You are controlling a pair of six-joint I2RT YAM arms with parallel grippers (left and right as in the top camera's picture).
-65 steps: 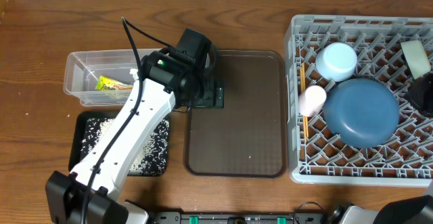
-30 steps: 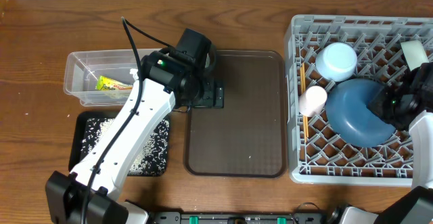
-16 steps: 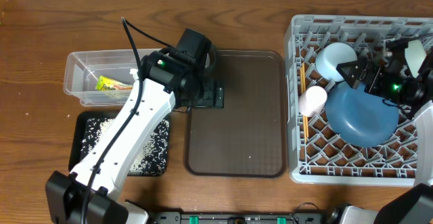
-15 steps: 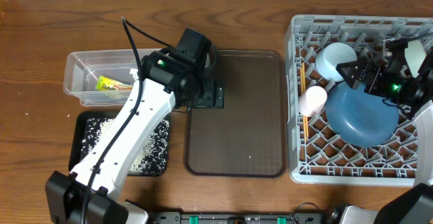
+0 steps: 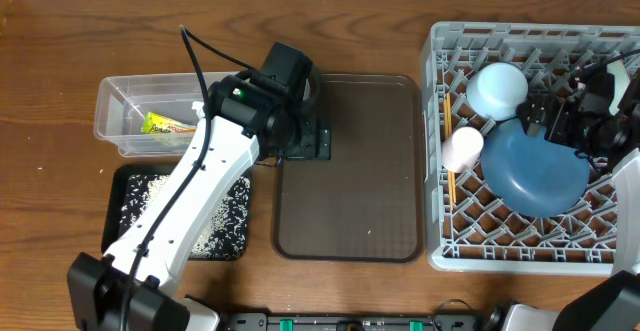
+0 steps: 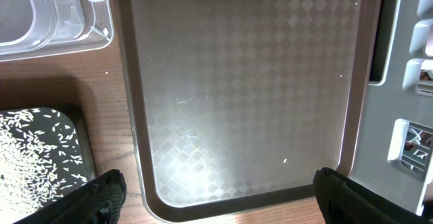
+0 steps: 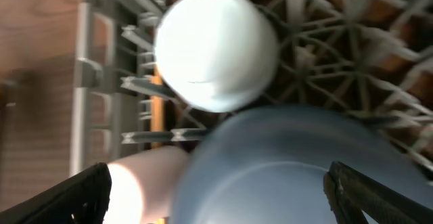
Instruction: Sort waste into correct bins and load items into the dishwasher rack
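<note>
A: any readable text, labels, numbers?
B: none legible. snack wrapper [image 5: 165, 123] in the clear tub [image 5: 118, 139] is the only candidate, and it's too small to make out any print.

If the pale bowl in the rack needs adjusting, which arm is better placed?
Probably right: the right gripper, open, hovers over the rack beside the pale bowl. The left gripper is over the brown tray.
</note>
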